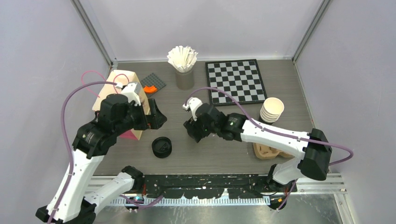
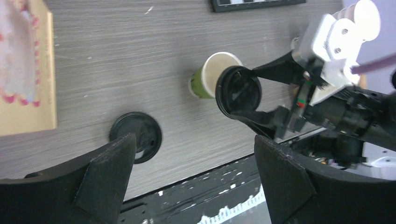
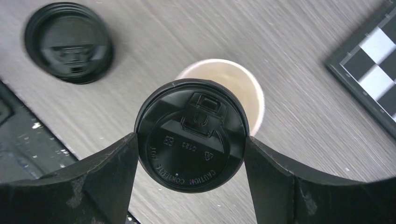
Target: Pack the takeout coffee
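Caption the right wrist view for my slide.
Right gripper holding a black lid partly over the open paper cup, a second lid lying nearby.

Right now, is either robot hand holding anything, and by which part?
The right gripper holds a black lid by opposite sides of its rim, above the open cup. The left gripper is open and empty.

Soft, even overhead light leaves faint shadows on the grey wood-grain desk (image 1: 219, 156). In the right wrist view the held black plastic lid (image 3: 191, 135) is sharp; the desk behind blurs.
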### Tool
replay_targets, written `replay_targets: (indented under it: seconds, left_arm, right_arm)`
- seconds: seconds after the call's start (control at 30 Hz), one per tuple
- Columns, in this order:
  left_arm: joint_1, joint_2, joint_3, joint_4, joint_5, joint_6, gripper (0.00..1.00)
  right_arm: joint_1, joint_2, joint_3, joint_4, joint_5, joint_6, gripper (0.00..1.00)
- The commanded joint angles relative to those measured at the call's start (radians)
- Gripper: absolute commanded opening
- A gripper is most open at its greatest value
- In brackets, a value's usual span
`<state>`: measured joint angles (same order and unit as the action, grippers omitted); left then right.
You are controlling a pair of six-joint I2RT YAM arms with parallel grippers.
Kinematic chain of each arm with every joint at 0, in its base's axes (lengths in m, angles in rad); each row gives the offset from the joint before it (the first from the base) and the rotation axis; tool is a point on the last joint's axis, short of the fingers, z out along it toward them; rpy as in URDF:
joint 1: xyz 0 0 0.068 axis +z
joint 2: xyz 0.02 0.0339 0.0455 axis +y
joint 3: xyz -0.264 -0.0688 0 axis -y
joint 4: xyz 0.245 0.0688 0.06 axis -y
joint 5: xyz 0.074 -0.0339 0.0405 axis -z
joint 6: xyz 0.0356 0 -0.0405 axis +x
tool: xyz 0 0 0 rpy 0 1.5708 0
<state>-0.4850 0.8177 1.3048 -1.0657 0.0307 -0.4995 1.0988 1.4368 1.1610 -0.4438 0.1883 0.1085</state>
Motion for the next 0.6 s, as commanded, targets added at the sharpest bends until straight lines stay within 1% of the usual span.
replay_targets:
  seconds: [0.0, 0.1, 0.2, 0.43, 0.57]
  left_arm:
    - [0.002, 0.019, -0.034, 0.156, 0.121, -0.067, 0.99]
    - [0.026, 0.029, -0.095, 0.251, 0.194, -0.116, 0.99]
    - [0.08, 0.039, -0.144, 0.31, 0.247, -0.15, 0.98]
    - [0.321, 0.038, -0.218, 0.389, 0.445, -0.223, 0.93]
    - [0.347, 0.054, -0.256, 0.403, 0.497, -0.238, 0.88]
  right_arm:
    - [-0.07, -0.024, 0.058, -0.071, -0.003, 0.002, 0.71]
    - [-0.095, -0.007, 0.087, -0.088, -0.007, -0.005, 0.71]
    - [-0.108, 0.012, 0.11, -0.092, -0.01, -0.009, 0.72]
    - [-0.111, 0.074, 0.146, -0.088, -0.024, -0.014, 0.71]
    - [-0.112, 0.109, 0.161, -0.078, -0.025, -0.015, 0.72]
